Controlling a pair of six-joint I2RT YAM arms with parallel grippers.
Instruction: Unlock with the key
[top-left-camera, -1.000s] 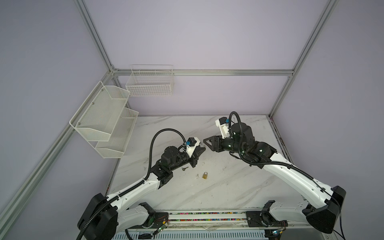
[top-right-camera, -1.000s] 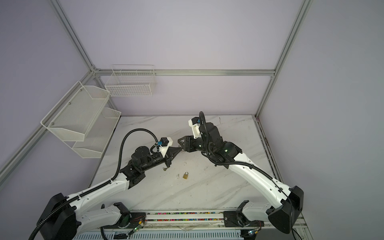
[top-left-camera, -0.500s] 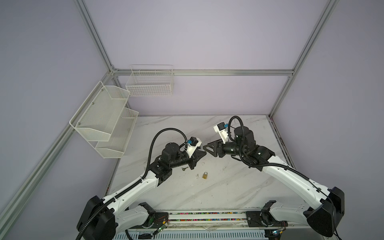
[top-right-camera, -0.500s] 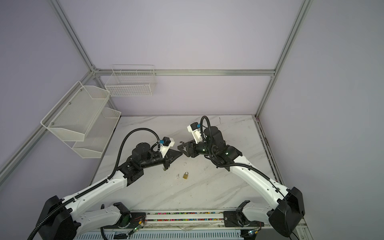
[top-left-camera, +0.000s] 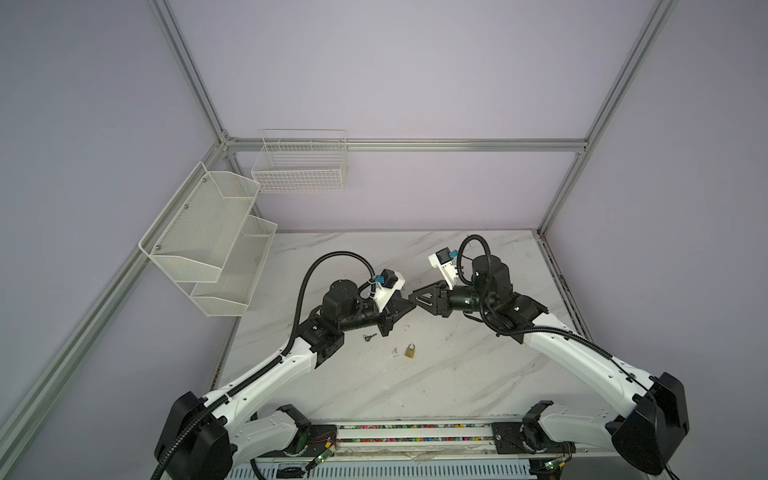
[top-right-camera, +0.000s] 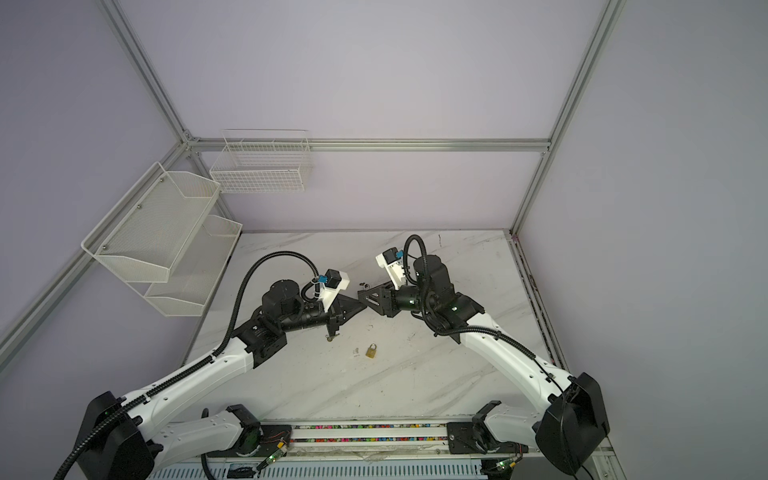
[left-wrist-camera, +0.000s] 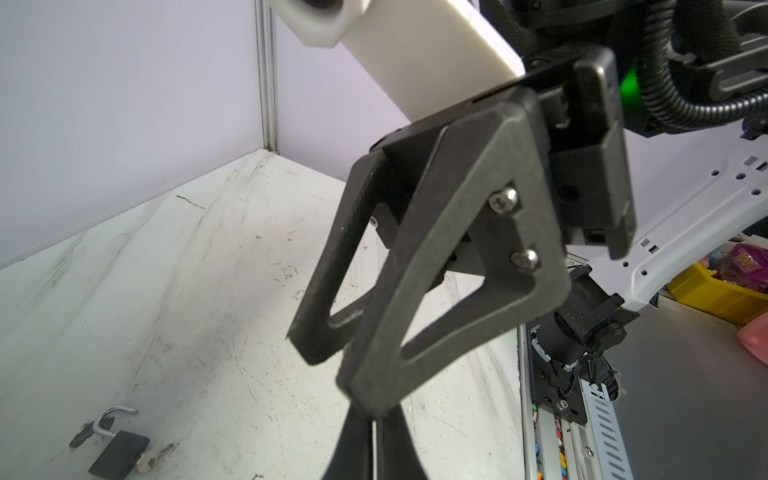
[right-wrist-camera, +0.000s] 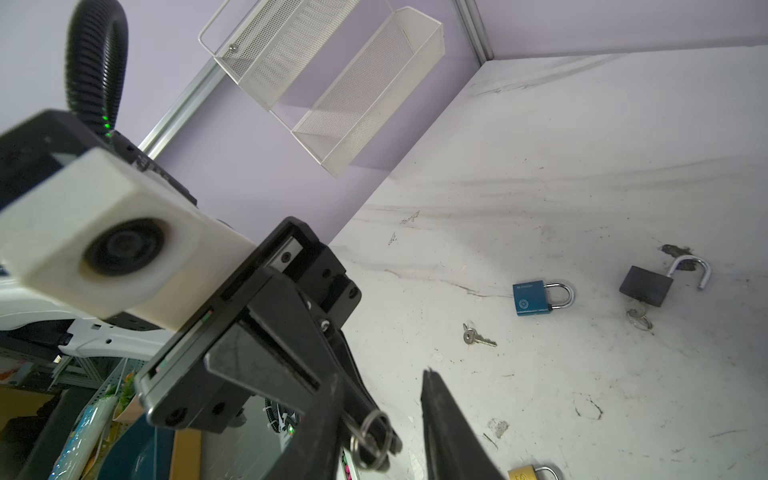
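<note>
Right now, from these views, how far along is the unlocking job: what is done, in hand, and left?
Done: the black padlock lies with its shackle swung open. In hand: the left pincer is shut on a ringed key, the right pincer open around it. Left: the blue padlock and brass padlock look shut.

padlocks: 3 (brass-yellow metal padlock, blue metal padlock, black metal padlock) | small silver metal keys: 3 (loose key, key stuck in the black padlock, key hanging by its ring) | white mesh two-step shelf: 1 | white wire basket: 1 | black-and-white robot arms: 2 | white marble-look table: 1
</note>
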